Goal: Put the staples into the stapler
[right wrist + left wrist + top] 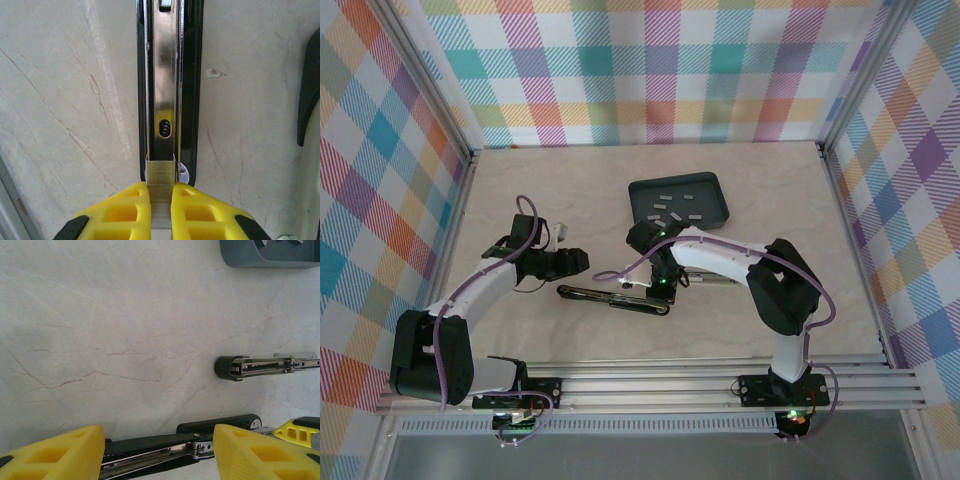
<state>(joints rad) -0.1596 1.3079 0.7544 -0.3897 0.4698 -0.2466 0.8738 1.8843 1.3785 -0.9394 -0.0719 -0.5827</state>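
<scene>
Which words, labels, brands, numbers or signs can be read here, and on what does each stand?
None can be read. The open black stapler with a shiny metal channel has an oval slot with dark marks, too blurred to read. The dark grey plastic tray, the light-grey staple strip in the right tool and the beige marbled table bear no text.
</scene>
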